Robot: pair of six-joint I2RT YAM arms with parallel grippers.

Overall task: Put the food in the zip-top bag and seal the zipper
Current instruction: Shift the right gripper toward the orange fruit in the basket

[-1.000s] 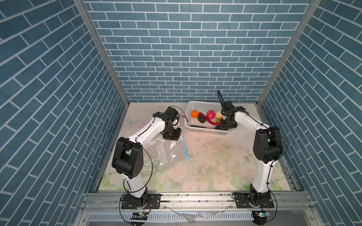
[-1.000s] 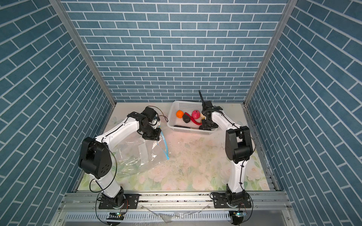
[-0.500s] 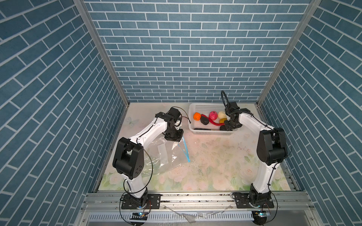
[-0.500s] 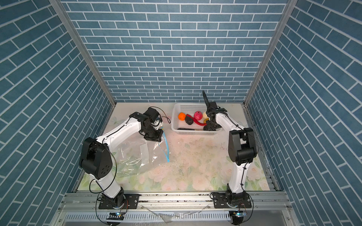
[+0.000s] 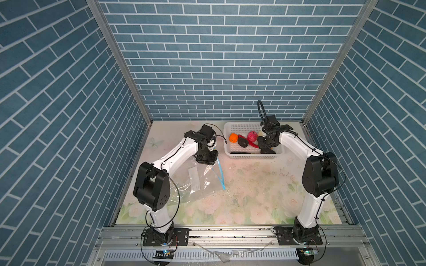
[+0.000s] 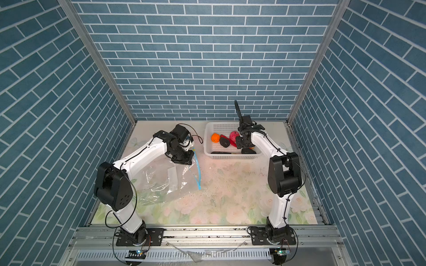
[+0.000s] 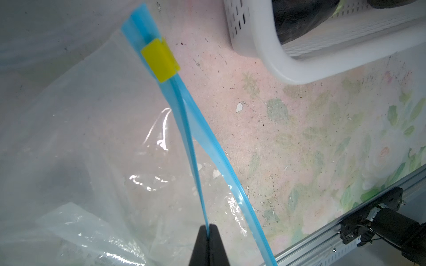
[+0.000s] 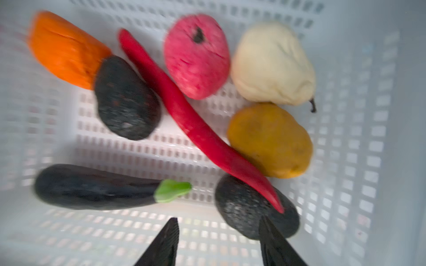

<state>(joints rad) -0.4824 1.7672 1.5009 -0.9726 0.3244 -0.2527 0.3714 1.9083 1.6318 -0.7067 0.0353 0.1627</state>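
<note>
The clear zip-top bag (image 5: pixel 196 177) lies crumpled on the left of the mat. Its light blue zipper (image 7: pixel 191 142) has a yellow tab (image 7: pixel 160 60) at the far end, and its two lips are parted. My left gripper (image 7: pixel 208 230) is shut on one lip of the zipper, seen in a top view as left gripper (image 5: pixel 207 159). The food sits in the white basket (image 5: pixel 239 126): orange ball (image 8: pixel 64 50), red chilli (image 8: pixel 184 115), pink ball (image 8: pixel 197 55), cream lump (image 8: pixel 272 64), yellow-orange fruit (image 8: pixel 269 140), two black lumps (image 8: pixel 125 99), aubergine (image 8: pixel 92 187). My right gripper (image 8: pixel 219 228) hangs open above the basket, near the nearer black lump (image 8: pixel 244 207).
The basket's perforated walls (image 8: pixel 368 115) stand below my right gripper. The basket corner (image 7: pixel 276 66) is close to the bag's tab end. The flowered mat (image 5: pixel 265 184) stretches toward the front rail (image 5: pixel 230 232). Brick-patterned walls enclose three sides.
My left gripper has edged right toward the basket, carrying the bag's lip with it. My right gripper has shifted a little over the basket and stays open.
</note>
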